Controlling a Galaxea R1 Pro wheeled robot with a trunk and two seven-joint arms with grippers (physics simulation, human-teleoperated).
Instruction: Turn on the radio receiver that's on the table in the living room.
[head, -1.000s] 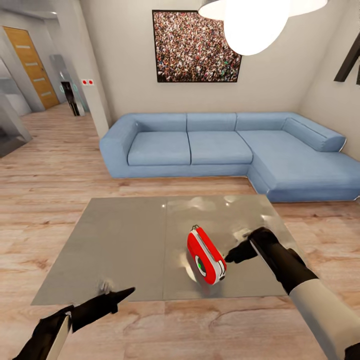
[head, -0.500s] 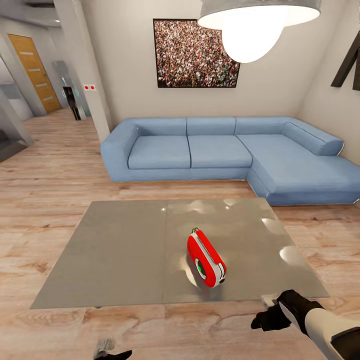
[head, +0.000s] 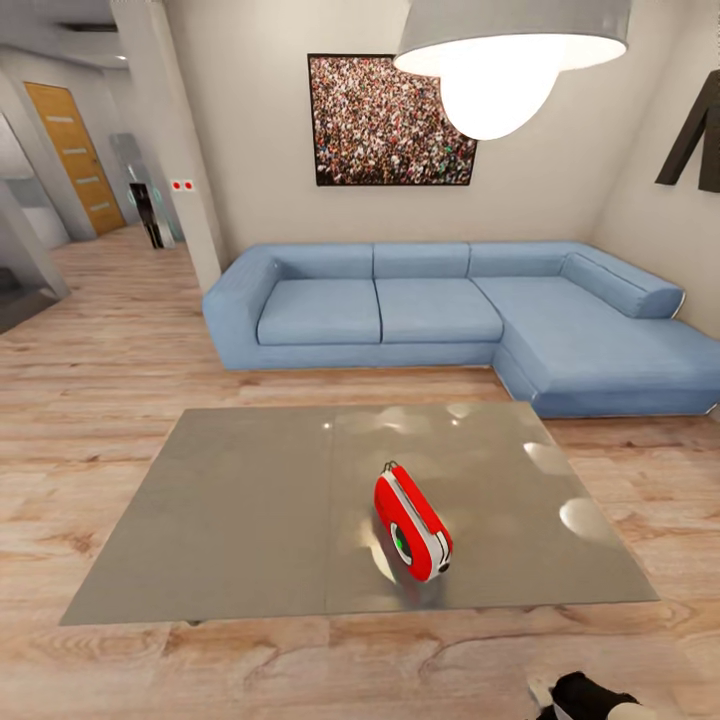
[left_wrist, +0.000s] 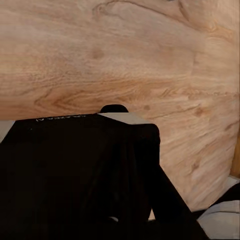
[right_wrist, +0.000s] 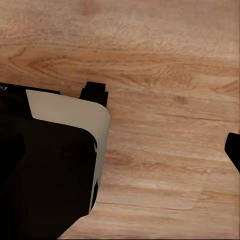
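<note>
Radio receiver (head: 412, 524) sits upright on the table (head: 230, 500), on the right panel of the grey 2-panel top, toward the near edge, just right of the centre seam. Long axis runs diagonal: far end w/ thin handle points away-left toward the sofa (head: 450, 310), near end points toward robot's right. Dial face (green-ish ring) faces near-left. Right arm (head: 585, 696) barely pokes in at the bottom edge of the head view, low over the floor (head: 90, 400), well apart from the table's near edge; radio lies fwd and slightly left of it. Judging by that, right arm is the nearer one for the reach; would need to come up and fwd over the table edge. Gripper state: can't tell for either; wrist cams give dark robot body parts over wood floor, fingers not readable. Left wrist cam looks down at floor planks, so that arm is prob hanging low too. Pendant lamp (head: 500, 60) hangs overhead, crowd picture (head: 390, 120) on the wall behind the sofa. Right gripper was at the radio earlier and has drawn back from it, nothing touching it.
</note>
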